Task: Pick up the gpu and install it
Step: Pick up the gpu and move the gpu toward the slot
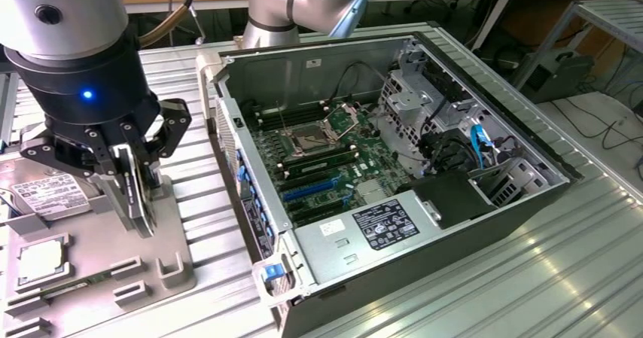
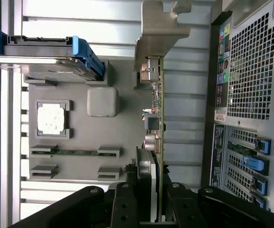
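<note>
Pincer (image 1: 135,184) grips one gpu (image 1: 146,217) edge-on above one grey tray (image 1: 173,240), beside one open computer case (image 1: 301,74).

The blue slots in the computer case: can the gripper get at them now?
Probably yes: the case lies open, nothing covers the blue slots, and the gripper holds the card beside it.

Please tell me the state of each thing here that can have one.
gripper: shut on the gpu.
gpu: held on edge, over the tray, not installed.
computer case: open, side panel off, lying on its side.
CPU chip: lying flat in a tray nest.
hard drive: standing on edge in the tray, label sideways.
memory stick: lying in its tray holders.
</note>
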### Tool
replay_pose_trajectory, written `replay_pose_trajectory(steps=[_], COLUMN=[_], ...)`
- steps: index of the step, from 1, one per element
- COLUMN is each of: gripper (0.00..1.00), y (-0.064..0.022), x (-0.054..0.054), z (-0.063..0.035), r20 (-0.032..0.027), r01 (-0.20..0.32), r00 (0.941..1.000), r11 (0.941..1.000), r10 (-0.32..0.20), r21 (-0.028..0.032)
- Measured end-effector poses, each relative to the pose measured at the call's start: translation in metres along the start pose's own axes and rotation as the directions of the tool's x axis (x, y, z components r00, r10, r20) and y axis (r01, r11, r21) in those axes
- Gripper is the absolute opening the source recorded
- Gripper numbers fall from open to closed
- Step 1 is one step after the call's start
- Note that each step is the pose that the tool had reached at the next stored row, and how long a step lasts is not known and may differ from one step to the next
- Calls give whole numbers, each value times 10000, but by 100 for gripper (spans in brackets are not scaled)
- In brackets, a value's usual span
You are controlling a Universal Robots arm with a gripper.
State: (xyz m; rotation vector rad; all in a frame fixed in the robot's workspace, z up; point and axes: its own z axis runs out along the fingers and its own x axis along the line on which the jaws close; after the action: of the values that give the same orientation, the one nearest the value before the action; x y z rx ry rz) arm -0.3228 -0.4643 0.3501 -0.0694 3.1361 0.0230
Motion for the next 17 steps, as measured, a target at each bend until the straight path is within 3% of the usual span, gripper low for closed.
replay_pose_trajectory(steps=[17], gripper=[28], y=[-9], x=[0], z=[-116], r20=[-1], r01=[0], r00=[10000], r11=[10000], r10=[0], r21=[0])
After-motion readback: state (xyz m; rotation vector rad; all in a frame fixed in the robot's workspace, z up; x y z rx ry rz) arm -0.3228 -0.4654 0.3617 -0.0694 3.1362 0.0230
